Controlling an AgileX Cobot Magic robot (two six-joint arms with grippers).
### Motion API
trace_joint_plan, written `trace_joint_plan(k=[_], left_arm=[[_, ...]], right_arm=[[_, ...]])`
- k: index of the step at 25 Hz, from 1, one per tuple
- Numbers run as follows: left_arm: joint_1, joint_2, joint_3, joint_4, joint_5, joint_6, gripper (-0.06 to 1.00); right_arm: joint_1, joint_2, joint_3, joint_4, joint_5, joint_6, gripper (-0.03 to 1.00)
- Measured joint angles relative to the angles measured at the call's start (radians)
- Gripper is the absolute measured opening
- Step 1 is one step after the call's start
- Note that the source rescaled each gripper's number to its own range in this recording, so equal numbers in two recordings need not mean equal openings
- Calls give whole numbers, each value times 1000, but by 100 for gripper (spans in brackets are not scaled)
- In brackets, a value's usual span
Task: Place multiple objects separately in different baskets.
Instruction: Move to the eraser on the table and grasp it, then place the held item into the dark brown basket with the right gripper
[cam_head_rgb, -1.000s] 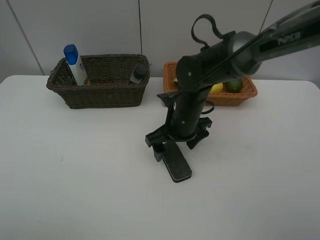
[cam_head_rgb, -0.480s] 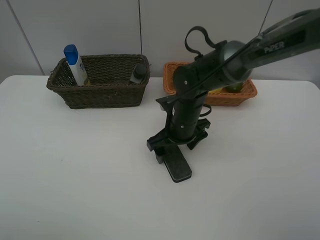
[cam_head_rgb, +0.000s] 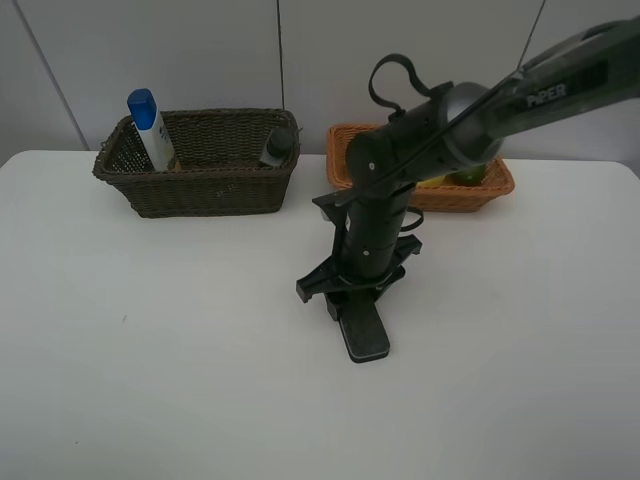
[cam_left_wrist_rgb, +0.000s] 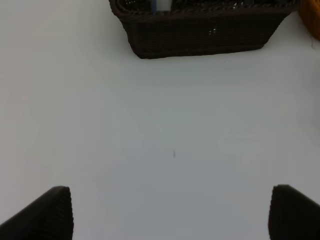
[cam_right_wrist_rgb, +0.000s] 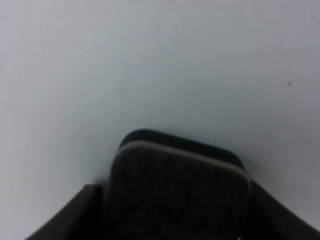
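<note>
Right end effector (cam_head_rgb: 352, 292) is down on the black eraser block (cam_head_rgb: 362, 330) mid-worktop (cam_head_rgb: 150, 380), in front of both baskets. In the right wrist view the jaws sit flush against the block's two sides, so I read it as clamped on it, though whether the squeeze is at full force I can't tell. Left end effector (cam_left_wrist_rgb: 170, 212) is spread wide, holding nothing, hovering over bare worktop short of the dark basket (cam_head_rgb: 200, 165). To do this step well: confirm both jaws bear evenly on the block's flanks before lifting, raise straight up so the flat block doesn't pivot or scrape, clear the basket rim with margin, then release low inside. My guess is it belongs in the dark basket with the blue-capped bottle (cam_head_rgb: 150, 128) and the dark grey bottle (cam_head_rgb: 278, 145); the orange basket (cam_head_rgb: 480, 192) holds fruit, mostly hidden behind the arm. The high view gives basket layout and the block sticking out past the fingers, but hides jaw contact. The right wrist view shows that contact up close and nothing else. The left wrist view mostly shows bare worktop, with the dark basket's front wall at the top.
</note>
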Motion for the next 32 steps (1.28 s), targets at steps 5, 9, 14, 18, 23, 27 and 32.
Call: trace_joint_plan(k=[5,9,14,18,23,27,32], left_arm=[[0,0,0,0,0,0,100],[0,0,0,0,0,0,100],[0,0,0,0,0,0,100],[0,0,0,0,0,0,100],[0,0,0,0,0,0,100],[0,0,0,0,0,0,100],[0,0,0,0,0,0,100]], right_arm=[[0,-126,0,-7,40,0,33],[0,-264,-85,-27,-6,0,33],[0,-269,-264,-66,-126,0,33],[0,-169,-426,-105,-244,0,33],[0,1,-594,-101,-450,0,33],[0,97,-621,-94,-705,0,33],[0,182,-623,-94,-880,0,33]])
